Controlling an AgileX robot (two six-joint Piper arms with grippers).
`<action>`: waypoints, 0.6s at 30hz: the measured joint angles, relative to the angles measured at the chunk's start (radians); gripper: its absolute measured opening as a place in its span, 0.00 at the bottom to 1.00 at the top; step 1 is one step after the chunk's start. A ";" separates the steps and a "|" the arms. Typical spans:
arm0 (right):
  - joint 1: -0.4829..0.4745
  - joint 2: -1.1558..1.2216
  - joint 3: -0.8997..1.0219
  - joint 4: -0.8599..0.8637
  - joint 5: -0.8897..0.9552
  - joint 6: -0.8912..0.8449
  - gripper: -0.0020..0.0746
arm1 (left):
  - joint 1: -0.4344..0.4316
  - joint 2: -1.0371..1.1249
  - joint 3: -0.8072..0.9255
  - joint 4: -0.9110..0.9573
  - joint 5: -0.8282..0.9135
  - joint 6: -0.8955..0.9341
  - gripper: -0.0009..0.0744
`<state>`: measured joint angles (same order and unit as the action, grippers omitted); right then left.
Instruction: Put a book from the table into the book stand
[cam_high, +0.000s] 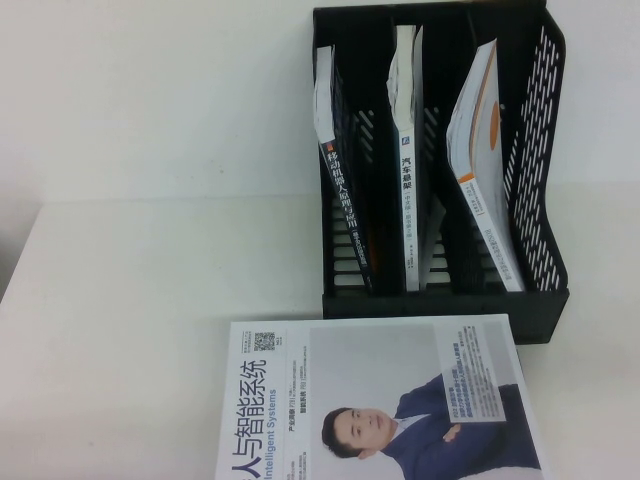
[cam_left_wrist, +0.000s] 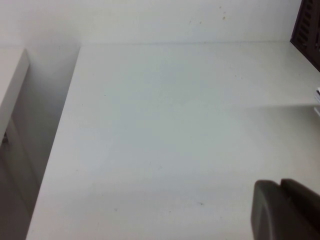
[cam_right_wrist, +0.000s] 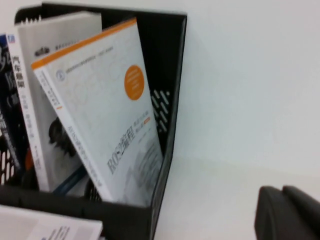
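The book (cam_high: 482, 150), white with an orange border and a ROS2 title, leans inside the right slot of the black book stand (cam_high: 548, 200) at the back of the white table (cam_high: 120, 330). The right wrist view shows the book (cam_right_wrist: 107, 115) tilted away from the stand's outer wall (cam_right_wrist: 176, 75). My right gripper (cam_right_wrist: 282, 191) is shut on nothing, to the right of the stand and apart from it. My left gripper (cam_left_wrist: 280, 184) is shut and empty over bare table (cam_left_wrist: 175, 125). Neither gripper appears in the high view.
A white book with a portrait of a man in a blue suit (cam_high: 400, 400) lies flat in front of the stand. A dark-covered book (cam_high: 340, 190) fills the left slot and a white-spined one (cam_high: 407, 160) the middle. The table's left edge (cam_left_wrist: 50, 165) shows in the left wrist view.
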<state>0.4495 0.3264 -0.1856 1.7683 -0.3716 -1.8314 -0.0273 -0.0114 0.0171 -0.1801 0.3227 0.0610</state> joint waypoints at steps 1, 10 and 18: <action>0.000 -0.002 -0.009 0.000 -0.005 -0.010 0.02 | 0.000 0.000 0.000 0.000 0.000 0.000 0.01; -0.036 -0.015 -0.025 -0.239 0.042 0.292 0.02 | 0.000 0.000 0.000 0.000 0.000 0.000 0.01; -0.347 -0.106 -0.025 -1.274 0.427 1.361 0.02 | 0.000 0.000 0.000 0.000 0.000 0.000 0.01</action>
<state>0.1020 0.2203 -0.2107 0.4947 0.0558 -0.4705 -0.0273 -0.0114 0.0171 -0.1801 0.3227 0.0610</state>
